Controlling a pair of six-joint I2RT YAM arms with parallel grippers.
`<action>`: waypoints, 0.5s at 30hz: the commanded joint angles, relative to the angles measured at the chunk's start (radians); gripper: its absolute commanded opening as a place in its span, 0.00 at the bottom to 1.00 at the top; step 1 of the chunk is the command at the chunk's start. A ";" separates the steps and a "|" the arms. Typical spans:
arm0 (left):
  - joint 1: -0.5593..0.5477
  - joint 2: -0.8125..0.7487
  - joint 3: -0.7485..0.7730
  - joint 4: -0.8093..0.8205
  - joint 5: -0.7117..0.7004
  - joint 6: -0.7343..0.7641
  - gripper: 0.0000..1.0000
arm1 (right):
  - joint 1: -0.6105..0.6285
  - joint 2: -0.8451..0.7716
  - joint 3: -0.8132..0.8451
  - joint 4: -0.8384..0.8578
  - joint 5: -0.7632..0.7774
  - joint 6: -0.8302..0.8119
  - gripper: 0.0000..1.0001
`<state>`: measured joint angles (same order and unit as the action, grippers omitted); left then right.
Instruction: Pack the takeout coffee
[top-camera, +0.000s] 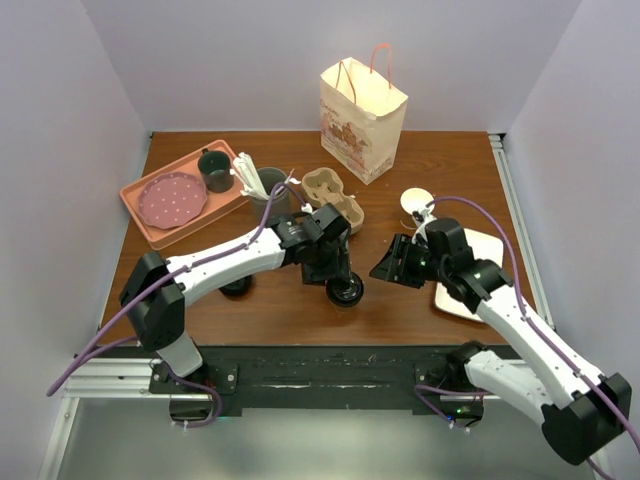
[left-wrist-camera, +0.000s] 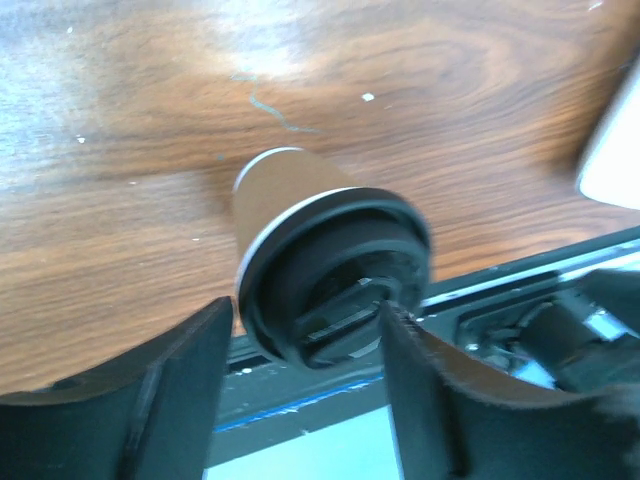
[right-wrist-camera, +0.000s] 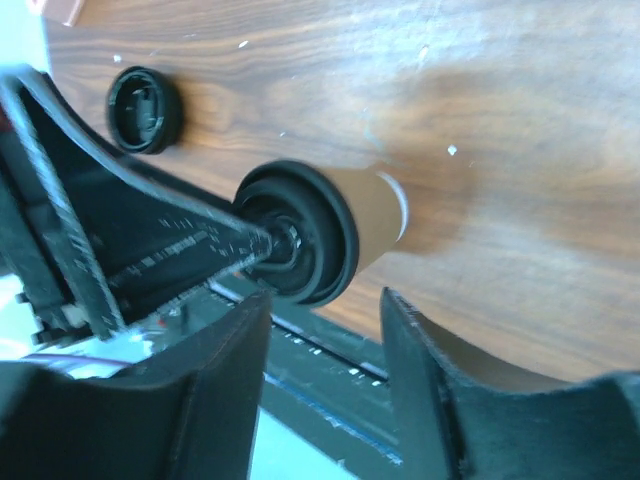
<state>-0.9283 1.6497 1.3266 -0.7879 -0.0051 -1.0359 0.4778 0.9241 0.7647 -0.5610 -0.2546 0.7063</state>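
Tan-sided takeout coffee (top-camera: 346, 291) is stood near-centre on the worktop (top-camera: 260, 320), short of the cardboard cup carrier (top-camera: 333, 192). Left end effector (top-camera: 333, 268) and right end effector (top-camera: 392, 264) are held apart, unclamped; it could be toppled if its black lid (left-wrist-camera: 330, 285) is clipped.

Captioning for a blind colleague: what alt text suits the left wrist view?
A tan takeout coffee cup with a black lid sits on the wooden table, seen from above between the open fingers of the left gripper.
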 joint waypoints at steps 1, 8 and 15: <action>0.008 -0.037 0.083 -0.011 -0.010 -0.065 0.68 | -0.001 -0.063 -0.051 0.035 -0.061 0.131 0.56; 0.011 -0.068 0.077 -0.002 0.001 -0.052 0.70 | -0.001 -0.039 -0.090 0.119 -0.100 0.162 0.59; 0.016 -0.158 0.042 -0.066 -0.075 0.025 0.61 | 0.001 0.074 0.053 0.058 -0.112 -0.016 0.47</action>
<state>-0.9222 1.5852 1.3754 -0.8162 -0.0181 -1.0599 0.4778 0.9539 0.7113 -0.5156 -0.3267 0.7986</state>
